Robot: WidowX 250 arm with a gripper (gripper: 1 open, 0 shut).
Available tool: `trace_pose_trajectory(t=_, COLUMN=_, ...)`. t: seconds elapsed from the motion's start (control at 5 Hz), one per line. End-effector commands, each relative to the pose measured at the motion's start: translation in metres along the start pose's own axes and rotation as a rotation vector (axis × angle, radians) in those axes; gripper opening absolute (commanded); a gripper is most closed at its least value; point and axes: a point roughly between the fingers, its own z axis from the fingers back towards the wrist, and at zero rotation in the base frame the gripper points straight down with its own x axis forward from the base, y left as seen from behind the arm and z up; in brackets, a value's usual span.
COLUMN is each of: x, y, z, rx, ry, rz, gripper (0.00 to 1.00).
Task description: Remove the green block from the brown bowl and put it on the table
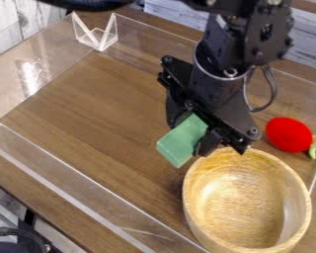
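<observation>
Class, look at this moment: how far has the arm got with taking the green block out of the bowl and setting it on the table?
Done: the brown bowl is empty, so the green block is out. In hand: the hand grips the block, tilted, just left of the bowl's rim above the table. Left: lower it onto the wood and let go.
</observation>
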Motion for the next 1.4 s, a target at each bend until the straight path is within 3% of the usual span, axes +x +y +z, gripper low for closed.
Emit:
trace_pose_trajectory(t=0.0, x=0.008, y=-0.008, z=0.013, rx=0.011, ry=-0.04, rz=0.036, gripper=0.0)
trace_pose_trajectory(t=0.2, x=0.008, y=-0.021, z=0.018, rx=0.024, ry=-0.045, rz=0.057, gripper=0.0)
trace_pose_trajectory(t=0.4, x=0.007, y=-0.031, z=0.009, rx=0.022, ry=-0.062, rz=0.084, gripper=0.0)
trace_pose_trajectory(t=0.8, x=0.007, y=-0.016, z=-0.007, rx=0.037, ry=-0.09, rz=0.13, gripper=0.0)
trace_pose_trajectory(t=1.2, x=0.003, y=-0.005, z=-0.011, rx=0.045, ry=-0.085, rz=0.205, gripper=0.0)
